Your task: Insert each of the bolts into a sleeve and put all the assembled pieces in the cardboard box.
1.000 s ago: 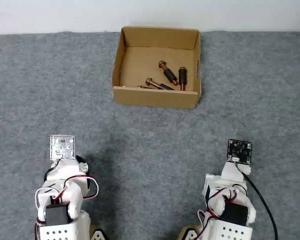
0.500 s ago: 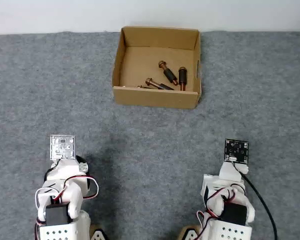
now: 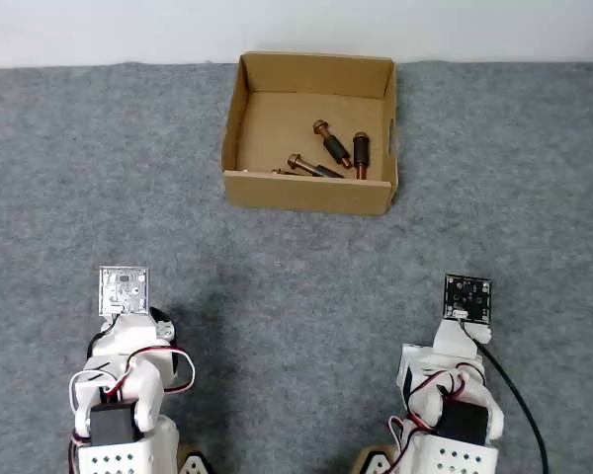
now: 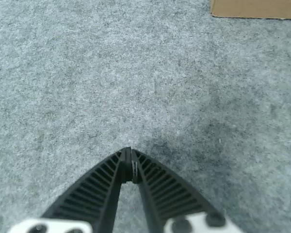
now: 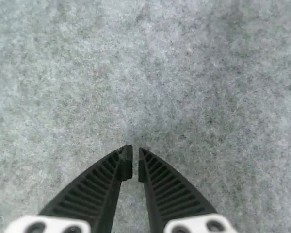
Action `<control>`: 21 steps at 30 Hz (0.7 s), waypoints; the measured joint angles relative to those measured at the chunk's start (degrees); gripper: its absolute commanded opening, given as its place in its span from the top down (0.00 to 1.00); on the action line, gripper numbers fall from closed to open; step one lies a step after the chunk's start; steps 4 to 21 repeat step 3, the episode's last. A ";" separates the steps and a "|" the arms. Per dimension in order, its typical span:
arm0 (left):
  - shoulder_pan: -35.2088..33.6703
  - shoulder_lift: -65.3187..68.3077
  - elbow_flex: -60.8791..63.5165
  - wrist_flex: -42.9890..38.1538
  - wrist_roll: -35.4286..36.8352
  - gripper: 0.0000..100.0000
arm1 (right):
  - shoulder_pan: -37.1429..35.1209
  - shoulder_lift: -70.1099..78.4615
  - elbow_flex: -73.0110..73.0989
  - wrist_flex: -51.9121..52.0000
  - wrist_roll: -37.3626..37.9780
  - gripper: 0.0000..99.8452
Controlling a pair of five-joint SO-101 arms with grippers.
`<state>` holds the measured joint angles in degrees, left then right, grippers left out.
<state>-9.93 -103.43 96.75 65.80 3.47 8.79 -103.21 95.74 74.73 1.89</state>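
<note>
Cardboard box (image 3: 306,194): open-topped, at the far side of the table, close to the white wall (image 3: 296,30); one corner of it also appears in the left wrist view.

Contents, three assembled pieces, each a bolt in a dark sleeve, all lying on the box floor towards its right half:
- first piece (image 3: 331,144), slanted, near the middle;
- second piece (image 3: 361,155), roughly upright in the high view, just beside the first and close to the right wall;
- third piece (image 3: 310,166), slanted, near the front wall. Something small lies beside its head end against that wall, too small to identify.

Left gripper (image 4: 130,163): fingers brought together, tips touching, nothing between them; poised just above the bare grey felt, well apart from the box.

Right gripper (image 5: 135,162): fingers almost together, a thin slit between the tips, nothing held; poised over bare felt.

Left arm (image 3: 128,395): folded back at the near edge of the table, on the left in the high view, with its wrist camera board (image 3: 125,291) foremost.

Right arm (image 3: 453,400): folded back likewise on the right, with its camera board (image 3: 468,298) foremost and a black cable trailing beside it.

Table (image 3: 277,276): covered in grey felt.
</note>
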 measured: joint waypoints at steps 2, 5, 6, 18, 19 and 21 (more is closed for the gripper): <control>0.00 0.00 0.00 0.00 0.00 0.99 | 0.00 0.00 0.00 0.00 0.00 0.99; 0.00 0.00 0.00 0.00 0.00 0.99 | 0.00 0.00 0.00 0.00 0.00 0.99; 0.00 0.00 0.00 0.00 0.00 0.99 | 0.00 0.00 0.00 0.00 0.00 0.99; 0.00 0.00 0.00 0.00 0.00 0.99 | 0.00 0.00 0.00 0.00 0.00 0.99; 0.00 0.00 0.00 0.00 0.00 0.99 | 0.00 0.00 0.00 0.00 0.00 0.99; 0.00 0.00 0.00 0.00 0.00 0.99 | 0.00 0.00 0.00 0.00 0.00 0.99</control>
